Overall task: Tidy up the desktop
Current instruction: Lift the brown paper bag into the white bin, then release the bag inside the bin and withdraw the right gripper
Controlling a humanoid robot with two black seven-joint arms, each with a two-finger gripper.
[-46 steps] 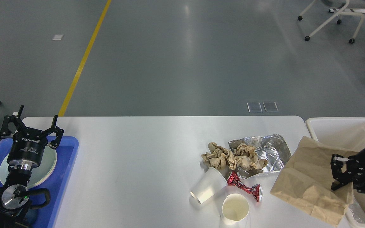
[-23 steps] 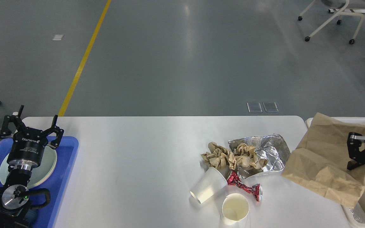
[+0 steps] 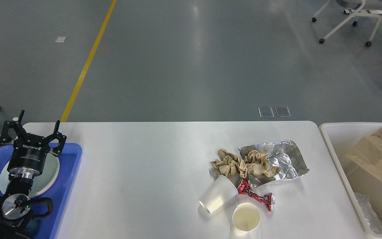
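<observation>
Your left gripper hovers with jaws wide over the blue tray at the left edge of the white table. Your right gripper is out of view. Cups, crumpled paper and foil lie towards the table's right edge, beside the cream bin.

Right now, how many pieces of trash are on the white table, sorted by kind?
Paper cups: 2
Crumpled brown paper: 2
Foil sheet: 1
Crushed red can: 1
Total: 6
</observation>
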